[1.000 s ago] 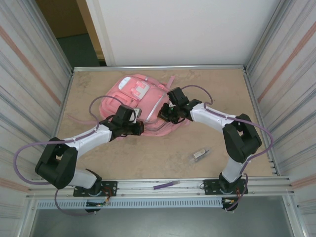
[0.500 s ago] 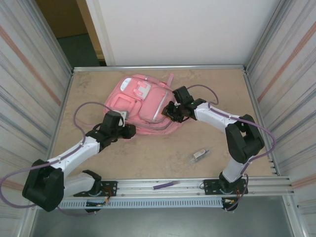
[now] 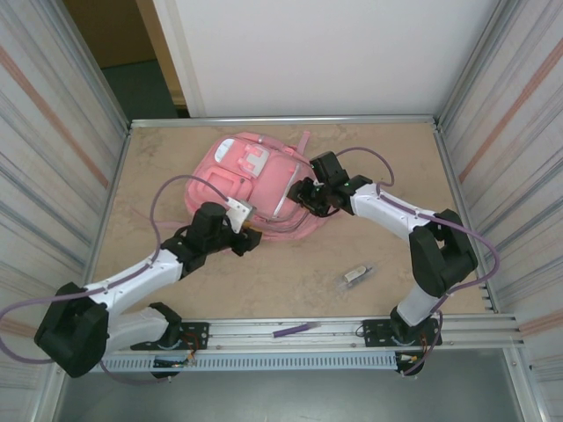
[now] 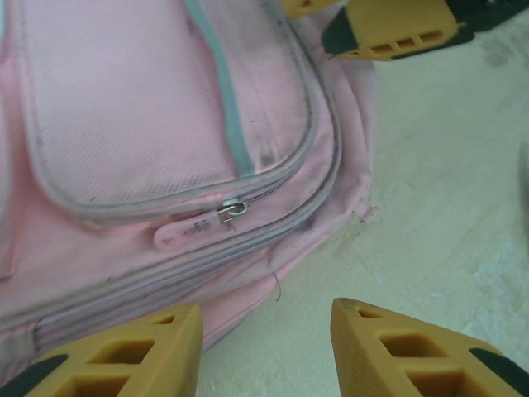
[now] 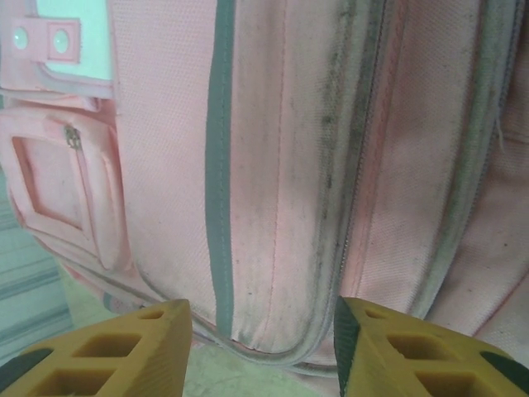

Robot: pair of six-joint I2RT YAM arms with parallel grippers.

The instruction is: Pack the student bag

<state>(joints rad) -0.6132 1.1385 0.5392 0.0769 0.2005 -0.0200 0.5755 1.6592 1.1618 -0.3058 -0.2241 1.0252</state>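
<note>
Operator: Position of the student bag (image 3: 251, 176)?

Technician: It lies flat on the surface (image 3: 290, 272), front pockets up, in the far half and left of centre. The left arm reaches to its near edge, the right arm to its right side.

Operator: End effector state?

Technician: Left end effector (image 3: 249, 237) — fingers (image 4: 140, 347) apart, nothing between them. In the left wrist view it hovers over the bag's corner, where fabric meets bare surface. The right end effector (image 3: 299, 197) is likewise spread and empty, poised over the bag's side panel.

Operator: Procedure for the step in hand?

Technician: By my reading, the bag looks zipped shut, so it must be opened before anything goes in.
- Target the zipper pull (image 4: 192, 231), the pink tab just ahead of the left fingers.
- Close on the tab alone, not on the pocket fabric beneath it.
- Pin the bag's side with the right end effector so that the bag does not slide with the pull.
- Draw along the zipper line, not upward — soft fabric will likely bunch and jam the slider.

Operator: Inventory?

Technician:
- One student bag.
- Two end effectors.
- One zipper pull in the left wrist view.
- One small grey-white item (image 3: 356, 274) on the surface, well apart from the bag and nearer the right arm. Its type cannot be told.
- One purple strip (image 3: 295, 330) on the rail at the near edge.
</note>
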